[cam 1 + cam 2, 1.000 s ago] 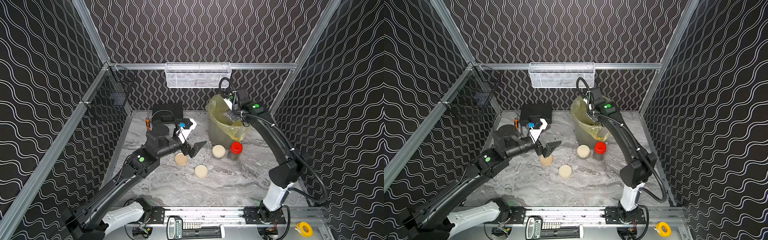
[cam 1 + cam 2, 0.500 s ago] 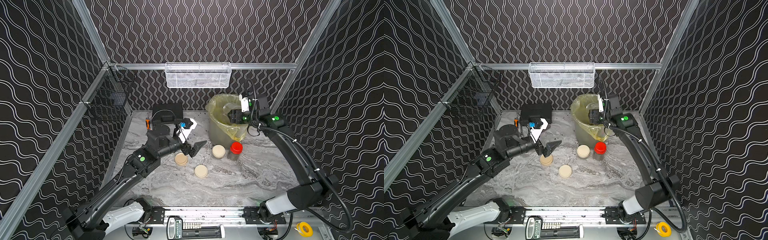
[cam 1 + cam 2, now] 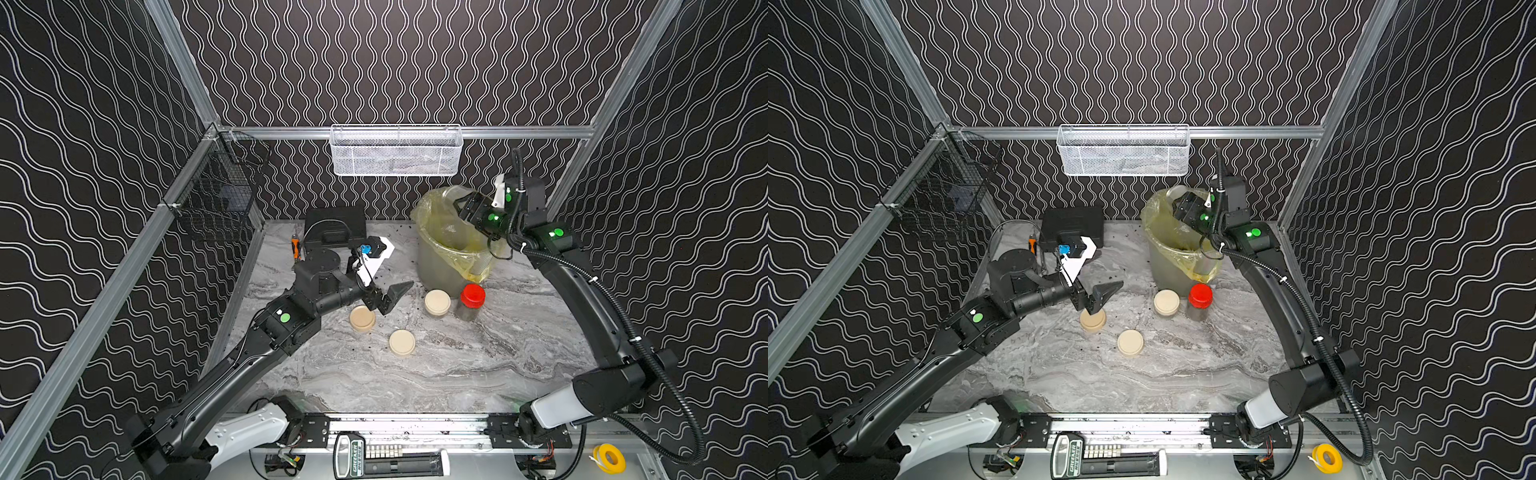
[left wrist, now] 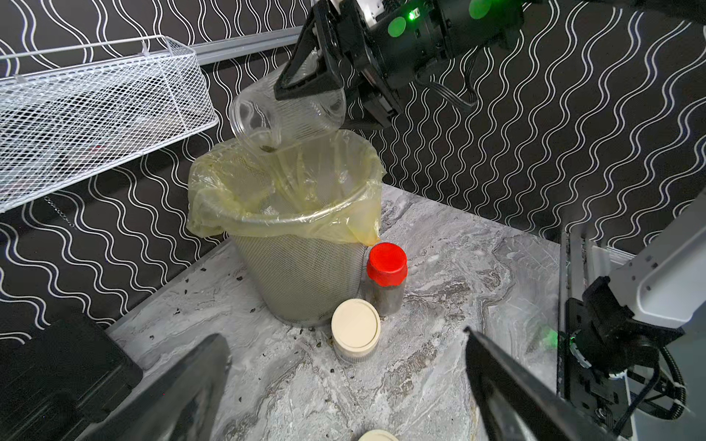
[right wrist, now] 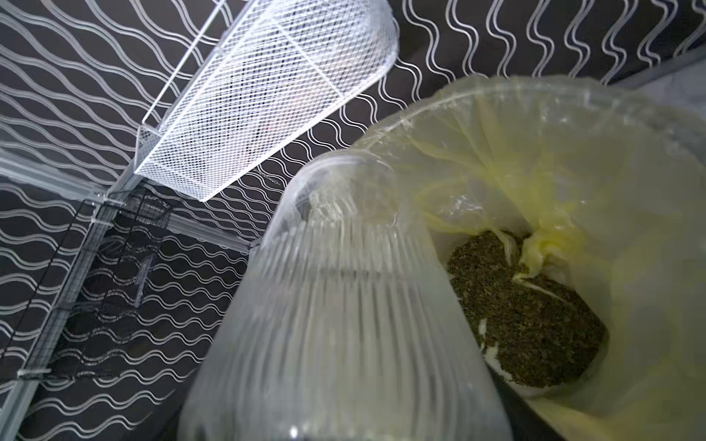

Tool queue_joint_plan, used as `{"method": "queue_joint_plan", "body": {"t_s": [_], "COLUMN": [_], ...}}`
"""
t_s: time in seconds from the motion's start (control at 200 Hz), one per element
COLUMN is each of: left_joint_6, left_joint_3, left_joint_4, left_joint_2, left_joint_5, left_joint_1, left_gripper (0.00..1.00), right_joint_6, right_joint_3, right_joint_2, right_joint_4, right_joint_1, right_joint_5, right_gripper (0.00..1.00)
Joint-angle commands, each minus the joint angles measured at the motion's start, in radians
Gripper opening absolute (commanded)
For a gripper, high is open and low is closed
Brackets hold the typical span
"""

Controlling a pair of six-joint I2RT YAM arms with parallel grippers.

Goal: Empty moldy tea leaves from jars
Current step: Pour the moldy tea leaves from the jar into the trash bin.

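Swung out and down toward 4 o'clock over the last second, the right arm (image 3: 582,291) now reaches the bin (image 4: 305,275) from its 3 o'clock side. The open jar (image 4: 290,110), clear and ribbed, hangs tilted mouth-down over the bin's 1 o'clock rim. It is almost empty, with a small clump of tea leaves (image 4: 268,147) at its lip and a dark heap of them lying deep in the yellow bag (image 5: 573,172). The right gripper (image 4: 317,103) pinches this jar across its body. Just beside the bin stand the red-lidded jar (image 3: 471,301) at 5 o'clock and the cream-lidded jar (image 3: 437,302) at 6. Loose specks dot the table (image 3: 478,374). Toward 8 o'clock sit the left cream lid (image 3: 362,319) and the near cream lid (image 3: 402,343); I cannot tell whether glass is beneath them. The left gripper (image 3: 394,297) hovers with its jaws spread wide and empty at the left lid's 2 o'clock.
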Motion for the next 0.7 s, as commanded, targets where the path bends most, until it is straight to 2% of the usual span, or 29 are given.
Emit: {"method": "queue_joint_plan", "body": {"t_s": [0.0, 0.1, 0.185, 0.25, 0.33, 0.385, 0.455, 0.52, 0.606, 0.696], "left_joint_6": [-0.116, -0.345, -0.359, -0.279, -0.100, 0.071, 0.246, 0.385, 0.419, 0.391], "left_joint_3": [0.017, 0.072, 0.097, 0.089, 0.081, 0.096, 0.095, 0.073, 0.102, 0.188], "left_joint_4": [0.068, 0.124, 0.245, 0.365, 0.520, 0.588, 0.701, 0.883, 1.080, 1.147], "left_joint_2": [0.011, 0.064, 0.108, 0.133, 0.177, 0.230, 0.301, 0.373, 0.479, 0.586], "left_joint_5": [0.008, 0.040, 0.105, 0.103, 0.108, 0.217, 0.293, 0.407, 0.478, 0.545], "left_joint_1": [0.007, 0.027, 0.026, 0.028, 0.032, 0.038, 0.047, 0.078, 0.132, 0.185], "left_gripper": [0.99, 0.99, 0.99, 0.99, 0.99, 0.99, 0.99, 0.98, 0.98, 0.98], "right_joint_6": [-0.184, -0.333, -0.417, -0.450, -0.458, -0.455, -0.446, -0.434, -0.409, -0.371], "right_joint_3": [0.057, 0.104, 0.115, 0.129, 0.170, 0.193, 0.202, 0.192, 0.175, 0.152], "right_joint_2": [0.011, 0.021, 0.012, 0.011, 0.023, 0.031, 0.030, 0.020, 0.003, -0.010], "right_joint_4": [-0.045, -0.114, -0.137, -0.161, -0.208, -0.235, -0.248, -0.246, -0.237, -0.224], "right_joint_1": [0.000, -0.001, -0.002, -0.007, -0.015, -0.020, -0.024, -0.031, -0.055, -0.097], "right_joint_5": [0.084, 0.087, 0.085, 0.094, 0.091, 0.062, 0.030, 0.016, -0.044, -0.157], "right_gripper": [0.00, 0.00, 0.00, 0.00, 0.00, 0.00, 0.00, 0.00, 0.00, 0.00]}}
